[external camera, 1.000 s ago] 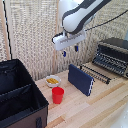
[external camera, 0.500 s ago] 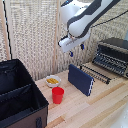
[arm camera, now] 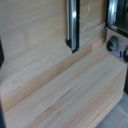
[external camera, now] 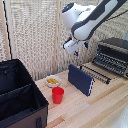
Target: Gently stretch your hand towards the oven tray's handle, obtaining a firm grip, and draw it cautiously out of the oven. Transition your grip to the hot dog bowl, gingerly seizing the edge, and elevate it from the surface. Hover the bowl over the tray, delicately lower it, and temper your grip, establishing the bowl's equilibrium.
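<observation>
Hovering high with the hand (external camera: 75,47), fingers spread wide, well above the hot dog bowl (external camera: 52,80) lying lower toward the surface's (external camera: 100,107) back edge.

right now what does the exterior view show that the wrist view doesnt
Only the exterior view shows the white bowl of yellow food, the red cup, the upright dark blue slab, the black fabric bin, the wire rack lying in front of the oven, and the arm's hand raised above the table. Only the wrist view shows the oven's knobs close up. Both share the oven and the wooden tabletop.
</observation>
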You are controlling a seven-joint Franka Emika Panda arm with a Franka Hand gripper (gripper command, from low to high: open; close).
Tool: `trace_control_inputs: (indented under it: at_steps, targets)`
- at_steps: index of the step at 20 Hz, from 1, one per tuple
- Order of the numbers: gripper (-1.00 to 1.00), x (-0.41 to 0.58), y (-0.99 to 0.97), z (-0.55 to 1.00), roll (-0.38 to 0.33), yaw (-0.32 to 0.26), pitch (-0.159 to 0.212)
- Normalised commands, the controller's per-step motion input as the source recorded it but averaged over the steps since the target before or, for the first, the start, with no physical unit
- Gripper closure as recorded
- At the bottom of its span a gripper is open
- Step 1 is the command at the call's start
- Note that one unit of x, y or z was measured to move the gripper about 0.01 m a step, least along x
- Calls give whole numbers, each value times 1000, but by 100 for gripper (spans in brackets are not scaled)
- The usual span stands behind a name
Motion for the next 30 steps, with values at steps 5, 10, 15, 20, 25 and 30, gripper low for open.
trace_control_inputs:
  at_steps: [5, 10, 15, 20, 25, 30]
  targets:
    - [-100, -43, -351, 0, -288, 150, 0]
    - [-100, -61, -419, 0, -274, 137, 0]
    - [-100, -53, -486, 0, -247, 134, -5]
    - [-100, -27, -505, -7, -236, 135, -3]
    - [-100, -1, -553, -80, -233, 110, -8]
    - [-100, 15, -569, -310, -173, 78, -8]
